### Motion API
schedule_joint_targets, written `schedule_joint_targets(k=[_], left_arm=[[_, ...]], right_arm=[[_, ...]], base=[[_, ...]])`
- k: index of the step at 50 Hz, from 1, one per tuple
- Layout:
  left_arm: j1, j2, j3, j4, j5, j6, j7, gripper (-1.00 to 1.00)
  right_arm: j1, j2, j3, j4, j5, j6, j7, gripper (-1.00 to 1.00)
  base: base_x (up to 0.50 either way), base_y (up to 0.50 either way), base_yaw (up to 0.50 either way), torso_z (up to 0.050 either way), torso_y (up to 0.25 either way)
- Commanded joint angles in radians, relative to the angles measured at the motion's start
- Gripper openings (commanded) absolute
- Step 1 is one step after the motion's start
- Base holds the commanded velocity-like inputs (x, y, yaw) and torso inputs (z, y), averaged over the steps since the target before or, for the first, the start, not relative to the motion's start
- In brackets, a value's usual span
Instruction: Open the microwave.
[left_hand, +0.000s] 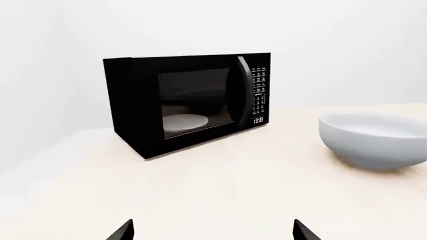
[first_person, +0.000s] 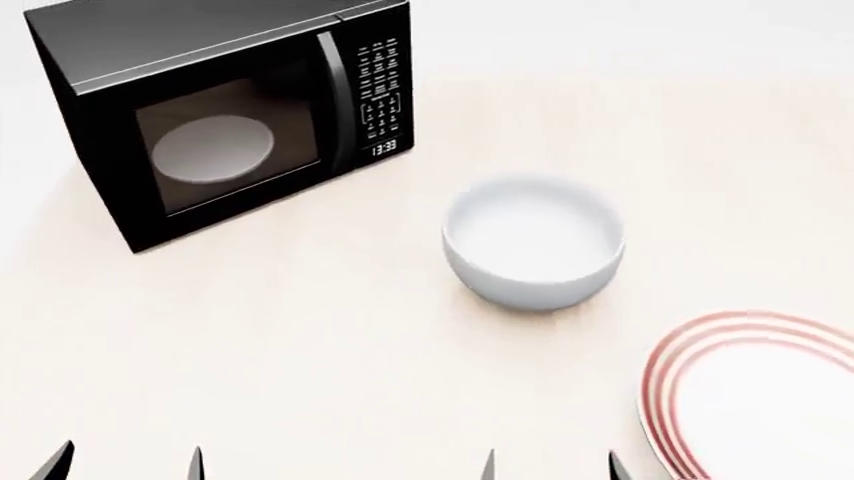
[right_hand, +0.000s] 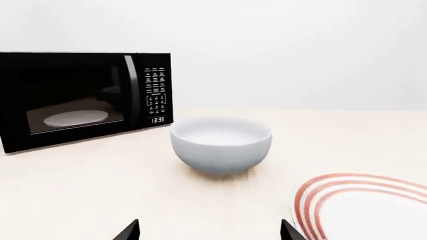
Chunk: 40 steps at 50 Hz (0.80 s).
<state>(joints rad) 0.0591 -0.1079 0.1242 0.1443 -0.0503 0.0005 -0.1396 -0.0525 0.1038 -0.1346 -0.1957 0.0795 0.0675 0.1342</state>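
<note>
The black microwave stands at the table's far left with its door shut, and it shows as well in the left wrist view and the right wrist view. Its vertical handle sits between the glass window and the keypad. A white turntable plate lies inside. My left gripper and right gripper hang at the near edge, both open and holding nothing, far from the microwave. Only their dark fingertips show.
A white bowl stands mid-table, right of the microwave. A white plate with red rings lies at the near right, close to my right gripper. The pale table stretches between the grippers and the microwave.
</note>
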Motion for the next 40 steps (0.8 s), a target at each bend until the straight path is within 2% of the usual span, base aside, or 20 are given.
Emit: schedule_joint_targets(k=[1,21,31,40], left_arm=[[-0.005,-0.013,0.014,-0.007,-0.005,0.004,-0.016,1.0],[-0.001,-0.032,0.033,0.003,-0.011,0.009,-0.039,1.0],[0.0,-0.039,0.041,0.004,-0.015,0.015,-0.048,1.0],[0.0,-0.046,0.048,0.005,-0.019,0.015,-0.055,1.0]], right_arm=[[0.003,0.012,-0.016,0.005,0.019,-0.003,0.007,1.0],[0.0,0.033,-0.04,-0.005,0.033,-0.006,0.023,1.0],[0.003,0.038,-0.046,0.007,0.047,-0.026,0.025,1.0],[0.007,0.043,-0.05,0.013,0.062,-0.029,0.029,1.0]], base=[[0.15,0.5,0.0,0.0,0.0],[0.18,0.5,0.0,0.0,0.0],[0.45,0.36,0.0,0.0,0.0],[0.5,0.18,0.0,0.0,0.0]])
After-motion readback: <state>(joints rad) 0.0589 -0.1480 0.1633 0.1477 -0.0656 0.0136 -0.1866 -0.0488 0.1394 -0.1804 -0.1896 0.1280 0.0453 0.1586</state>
